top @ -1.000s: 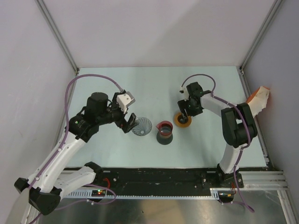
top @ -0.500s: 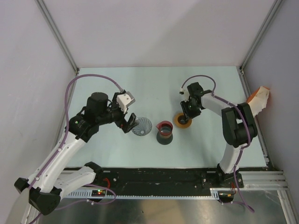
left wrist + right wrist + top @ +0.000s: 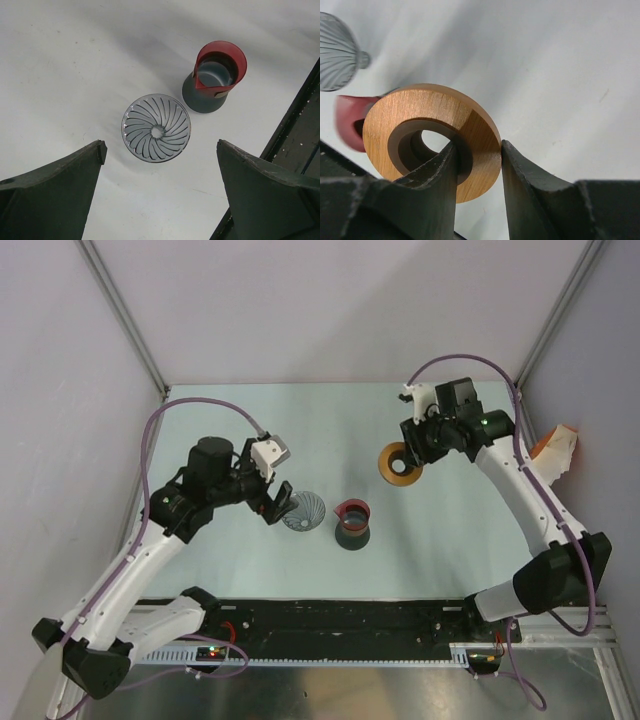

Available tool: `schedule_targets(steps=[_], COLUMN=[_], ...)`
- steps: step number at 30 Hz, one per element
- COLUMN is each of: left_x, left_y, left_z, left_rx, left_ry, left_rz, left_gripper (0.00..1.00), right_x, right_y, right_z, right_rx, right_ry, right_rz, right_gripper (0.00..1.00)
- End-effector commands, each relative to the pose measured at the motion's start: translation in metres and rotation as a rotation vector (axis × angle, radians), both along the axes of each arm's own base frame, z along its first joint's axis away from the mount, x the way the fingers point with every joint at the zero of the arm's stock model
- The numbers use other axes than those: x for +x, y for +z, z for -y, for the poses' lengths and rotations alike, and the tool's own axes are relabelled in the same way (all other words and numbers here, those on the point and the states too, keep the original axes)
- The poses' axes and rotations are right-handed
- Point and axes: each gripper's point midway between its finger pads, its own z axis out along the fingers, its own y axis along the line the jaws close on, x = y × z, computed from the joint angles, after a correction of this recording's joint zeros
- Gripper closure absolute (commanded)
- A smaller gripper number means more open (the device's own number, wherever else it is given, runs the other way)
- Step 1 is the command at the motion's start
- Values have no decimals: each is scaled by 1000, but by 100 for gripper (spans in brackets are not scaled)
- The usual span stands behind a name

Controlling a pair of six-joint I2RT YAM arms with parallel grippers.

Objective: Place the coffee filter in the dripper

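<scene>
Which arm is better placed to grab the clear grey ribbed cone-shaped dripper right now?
Left. The left gripper is open and hovers over the clear grey ribbed dripper, which sits between its fingers in the wrist view. The right gripper is farther off, shut on the orange wooden ring.

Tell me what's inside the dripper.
Nothing: the dripper shows only its bare spiral ribs and centre hole, fully uncovered in the left wrist view. The coffee filters show in the holder at the table's right edge.

Pale mint-green tabletop point(image 3: 460, 530), matte, evenly lit, soft shadows only. Enclosed by plain white back wall point(image 3: 340, 310), left wall point(image 3: 60, 440) and right wall point(image 3: 610, 360), joined at aluminium corner posts point(image 3: 125, 320). Bounded at near edge by black rail point(image 3: 340, 618), with brushed metal sheet point(image 3: 350, 690) just beyond.
</scene>
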Motion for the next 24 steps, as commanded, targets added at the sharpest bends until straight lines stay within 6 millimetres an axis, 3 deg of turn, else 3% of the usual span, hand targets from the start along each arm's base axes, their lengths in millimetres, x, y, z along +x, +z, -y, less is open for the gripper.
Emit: schedule_targets(steps=[1, 4, 9, 24], left_x=[8, 9, 9, 17], left_y=[16, 18, 17, 27], left_z=[2, 1, -2, -16], left_rx=[-40, -44, -43, -79], left_ry=[28, 37, 49, 112], left_rz=[20, 22, 27, 24], left_gripper=[0, 0, 0, 0], right_x=[-24, -32, -47, -63], right_y=[39, 39, 14, -33], right_z=[-34, -54, -79, -114], right_rx=[45, 35, -38, -113], right_ry=[128, 175, 232, 293], right_rz=[13, -23, -102, -208], right_gripper=[85, 83, 82, 78])
